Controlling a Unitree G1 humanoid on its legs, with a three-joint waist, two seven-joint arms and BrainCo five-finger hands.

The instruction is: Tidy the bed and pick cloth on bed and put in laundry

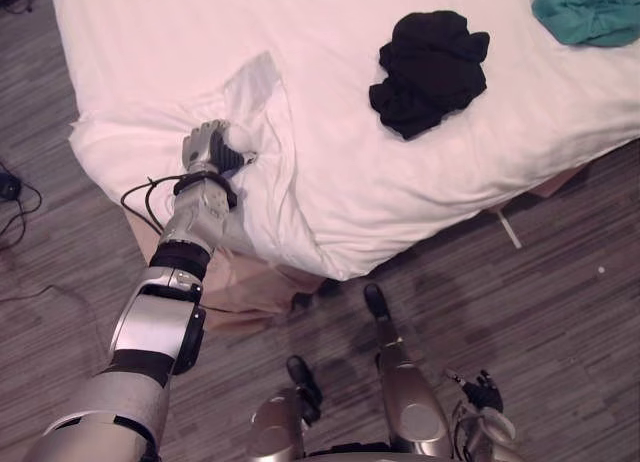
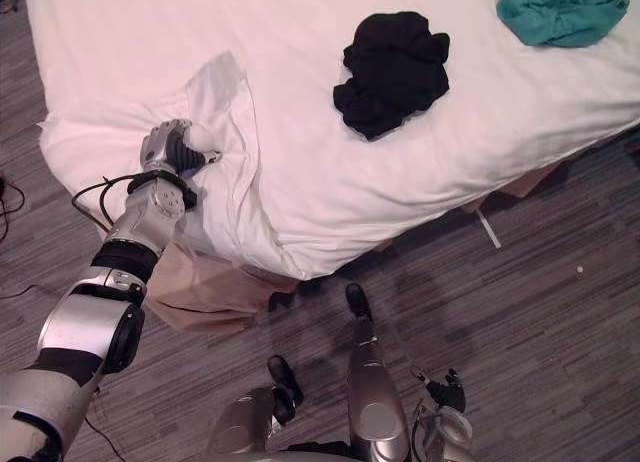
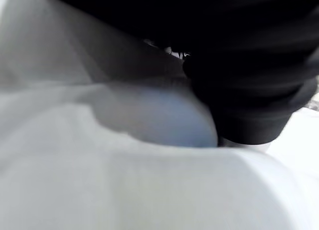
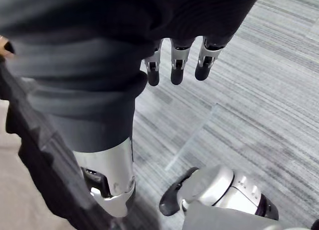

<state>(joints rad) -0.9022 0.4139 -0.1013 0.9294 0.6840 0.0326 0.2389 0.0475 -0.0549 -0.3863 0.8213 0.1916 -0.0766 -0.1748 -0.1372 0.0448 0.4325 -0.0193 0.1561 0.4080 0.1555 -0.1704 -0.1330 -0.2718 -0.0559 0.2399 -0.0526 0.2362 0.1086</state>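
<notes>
A crumpled black cloth (image 1: 430,70) lies on the white bed sheet (image 1: 340,162), right of the middle. To the right of the black cloth sits a teal cloth (image 1: 590,10). My left hand (image 1: 212,147) rests near the bed's near left corner, its fingers curled round a bunched fold of the sheet. A loose flap of sheet (image 1: 255,87) stands up just beyond the hand. In the left wrist view the white sheet (image 3: 149,180) bulges under the dark cover. My right hand (image 4: 174,65) hangs low over the floor with relaxed fingers and holds nothing.
The sheet hangs over the bed's near edge, and the tan bed base (image 1: 250,287) shows below it at the corner. Grey wood-pattern floor (image 1: 540,302) runs along the front and left of the bed. A thin white strip (image 1: 508,227) lies on the floor by the bed.
</notes>
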